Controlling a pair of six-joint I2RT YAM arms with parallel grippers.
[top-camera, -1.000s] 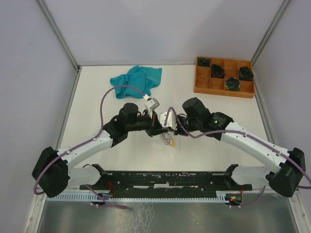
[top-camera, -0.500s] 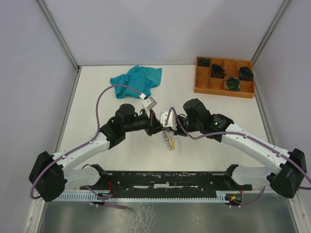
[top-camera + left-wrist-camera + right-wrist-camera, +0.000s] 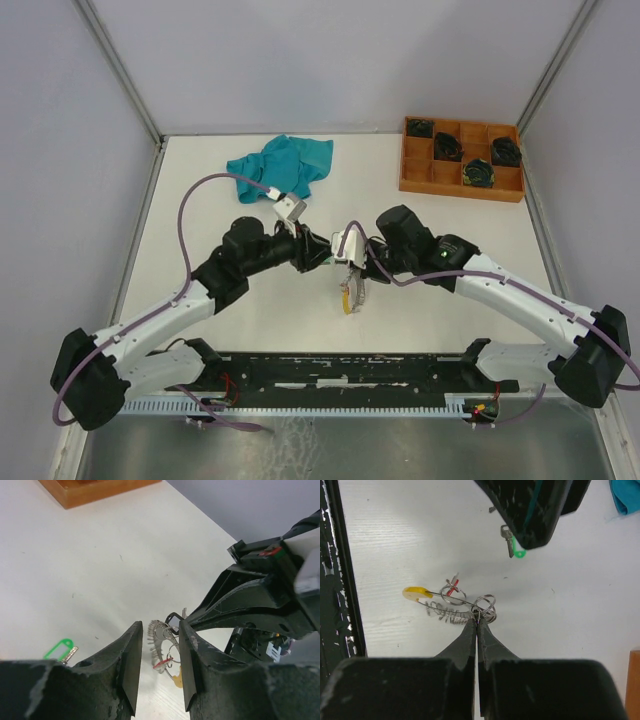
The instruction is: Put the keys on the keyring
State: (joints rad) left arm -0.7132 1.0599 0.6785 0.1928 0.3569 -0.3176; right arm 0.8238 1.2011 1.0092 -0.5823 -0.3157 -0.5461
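My right gripper [image 3: 477,620] is shut on the thin wire of the keyring [image 3: 451,602] and holds it over the table, near the middle [image 3: 350,296]. Its yellow sleeve [image 3: 415,593] points away from the jaws. Small split rings [image 3: 485,605], silver keys [image 3: 447,614] and a red tag [image 3: 452,586] hang on the wire. My left gripper [image 3: 160,630] is open and empty, just left of the ring, which shows between its fingers [image 3: 161,642]. A loose key with a green tag [image 3: 511,544] lies on the table beside it and also shows in the left wrist view [image 3: 60,649].
A teal cloth [image 3: 280,165] lies at the back left. A wooden compartment tray [image 3: 460,188] with dark coiled bundles [image 3: 478,174] stands at the back right. A black rail [image 3: 350,368] runs along the near edge.
The left arm has risen a little, and its gripper has started to open. The ring now hangs lower from the right gripper.
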